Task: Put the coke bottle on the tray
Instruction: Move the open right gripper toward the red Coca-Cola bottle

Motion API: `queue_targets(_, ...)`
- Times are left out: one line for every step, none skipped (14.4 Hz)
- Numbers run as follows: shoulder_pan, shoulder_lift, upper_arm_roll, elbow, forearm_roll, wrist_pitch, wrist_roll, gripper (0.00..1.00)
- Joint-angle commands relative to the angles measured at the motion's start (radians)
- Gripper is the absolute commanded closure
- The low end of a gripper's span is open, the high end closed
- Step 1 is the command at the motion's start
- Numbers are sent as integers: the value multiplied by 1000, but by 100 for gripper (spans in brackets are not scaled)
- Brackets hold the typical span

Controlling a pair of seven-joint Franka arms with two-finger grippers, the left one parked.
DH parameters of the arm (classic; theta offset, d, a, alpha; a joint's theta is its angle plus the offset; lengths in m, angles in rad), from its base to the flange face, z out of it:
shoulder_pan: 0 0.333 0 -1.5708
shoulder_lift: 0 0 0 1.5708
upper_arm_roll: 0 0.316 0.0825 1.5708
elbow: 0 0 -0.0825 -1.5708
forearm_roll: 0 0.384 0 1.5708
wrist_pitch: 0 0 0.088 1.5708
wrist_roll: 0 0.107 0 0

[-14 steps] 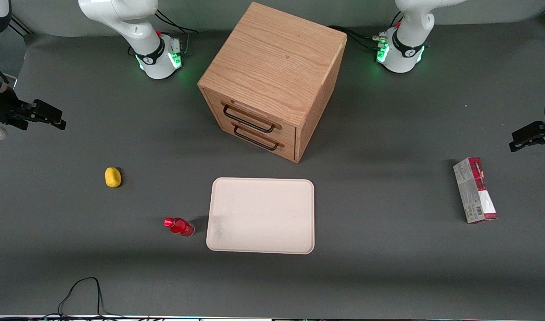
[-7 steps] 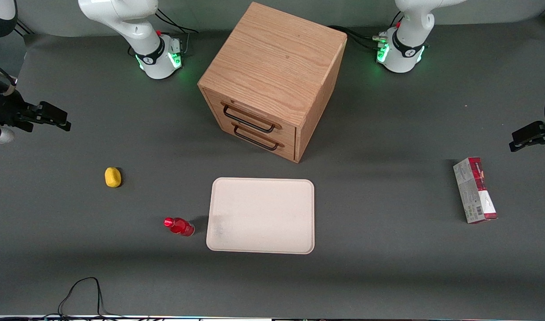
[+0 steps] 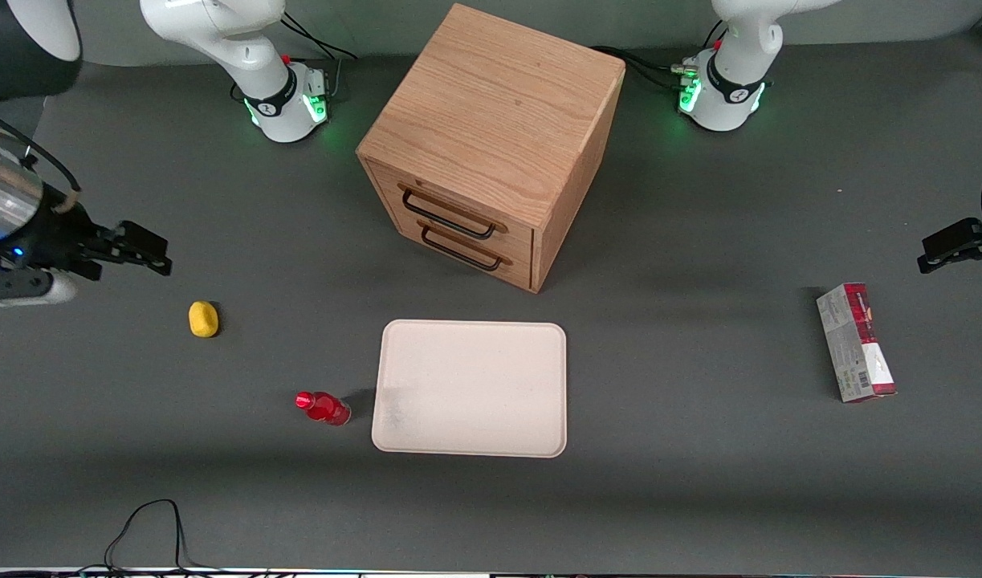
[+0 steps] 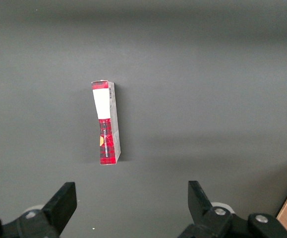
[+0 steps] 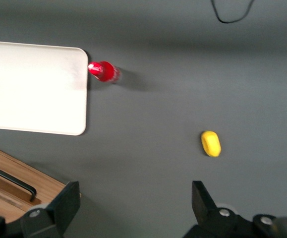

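- The end effector [image 3: 141, 249], fingers spread wide and holding nothing, has moved in from the worktop's edge at the working arm's end, and now hovers near the small yellow lump [image 3: 203, 319].
- The small bright red plastic coke bottle [image 3: 323, 407] has not moved; it stands on the dark grey worktop [image 3: 699, 449], just beside the large cream rectangular tray [image 3: 470, 388] and nearer the working arm's end.
- From the front camera its long axis looks tilted, red cap toward the working arm's end.

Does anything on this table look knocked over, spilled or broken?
Nothing looks spilled or broken. The red-and-grey carton lies flat toward the parked arm's end. The coke bottle stands on the table beside the tray, not on it. The cabinet sits turned at an angle, drawers shut. The gripper hangs open, holding nothing, near the yellow lump.
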Motion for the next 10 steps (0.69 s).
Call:
queue_targets(53,140,-8,199,19,-50,49,0)
queue_targets(63,176,-8,239,18,-63,50,0)
queue_targets(71,206,-8,276,18,-64,50,0)
queue_targets(82,225,-8,295,16,-67,53,0)
queue_targets(86,231,-8,298,16,-67,68,0)
queue_targets(88,231,-8,298,16,-67,81,0)
queue_targets(88,234,-6,296,16,-67,81,0)
queue_targets(88,245,-6,298,16,-66,82,0)
queue_targets(90,254,-5,298,18,-60,82,0)
queue_targets(103,269,-6,298,16,-54,87,0)
